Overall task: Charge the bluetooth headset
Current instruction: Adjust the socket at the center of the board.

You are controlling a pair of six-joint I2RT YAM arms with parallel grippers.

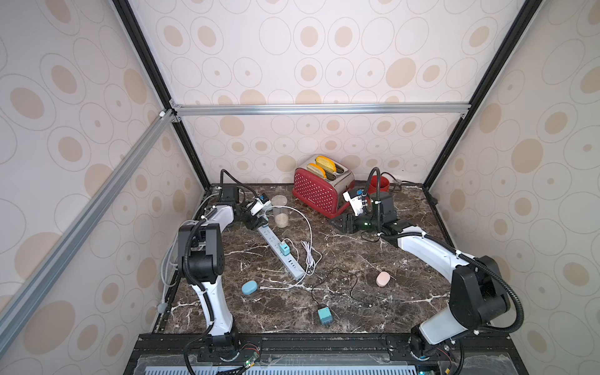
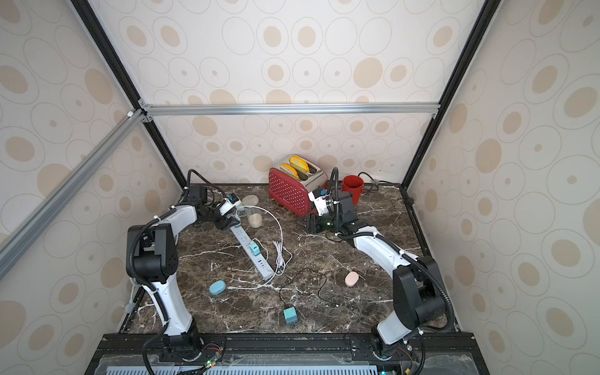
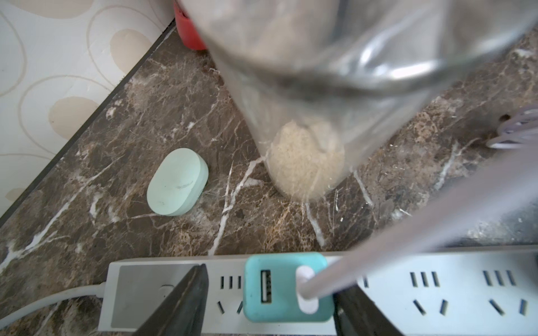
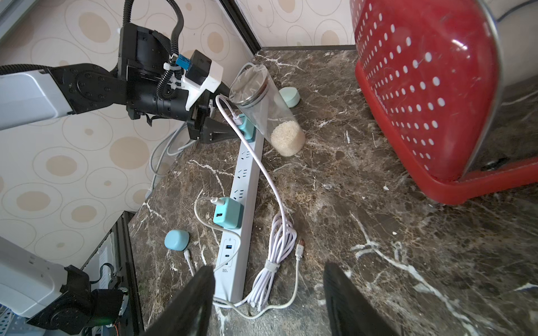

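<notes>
A blue headset case [image 1: 249,287] lies at the front left, with a white cable's tip [image 4: 187,256] beside it. A pink case [image 1: 383,278] lies to the right, and a mint case [image 3: 177,181] behind the glass. A white power strip [image 1: 276,242] carries a teal charger [image 3: 286,286] at its far end. My left gripper [image 3: 273,279] is open and straddles that charger, one finger [image 3: 180,302] still apart from it. A white cable [image 4: 262,171] leaves the charger. My right gripper [image 4: 269,267] hangs open and empty over the table beside the toaster.
A tall glass of rice [image 1: 280,211] stands just to the right of the left gripper. A red toaster [image 1: 319,188] and a red cup [image 1: 381,183] stand at the back. A second teal charger [image 1: 284,249] sits mid-strip; a third [image 1: 324,315] lies loose on a black cable. A bundled white cable [image 4: 276,244] lies beside the strip.
</notes>
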